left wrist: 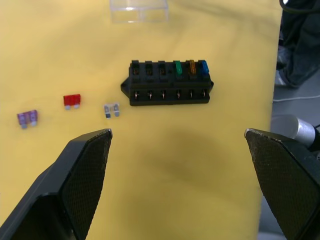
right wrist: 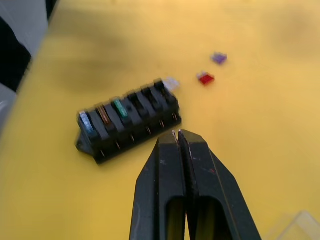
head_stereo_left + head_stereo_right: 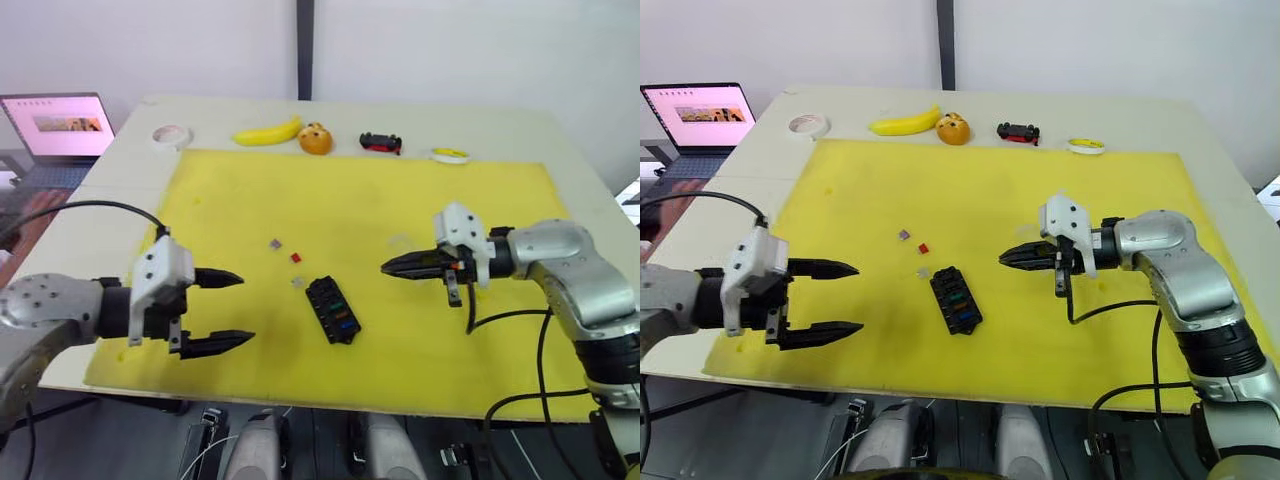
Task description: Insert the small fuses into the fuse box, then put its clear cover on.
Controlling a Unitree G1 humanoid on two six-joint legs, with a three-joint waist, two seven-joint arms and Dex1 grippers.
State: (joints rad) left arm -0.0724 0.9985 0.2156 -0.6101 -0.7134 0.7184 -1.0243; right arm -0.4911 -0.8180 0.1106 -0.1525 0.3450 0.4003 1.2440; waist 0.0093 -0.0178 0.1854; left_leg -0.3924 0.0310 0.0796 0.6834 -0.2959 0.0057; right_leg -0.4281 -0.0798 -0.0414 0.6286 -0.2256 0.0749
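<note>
While the fuse box (image 3: 333,310) sits mid-mat with green, amber and blue fuses seated, three loose fuses (image 1: 69,101) lie just beside it; left gripper (image 3: 222,310) is spread wide and empty, right gripper (image 3: 388,267) pinched closed on nothing, clear cover (image 1: 139,10) lies beyond the box

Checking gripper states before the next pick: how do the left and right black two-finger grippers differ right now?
The left black two-finger gripper has its jaws spread wide; the right black two-finger gripper has them pressed together. The left hovers near the yellow mat's front-left edge, apart from the small black rectangular fuse box; the right sits closer to it, on its other side. Both point inward and hold nothing.
</note>
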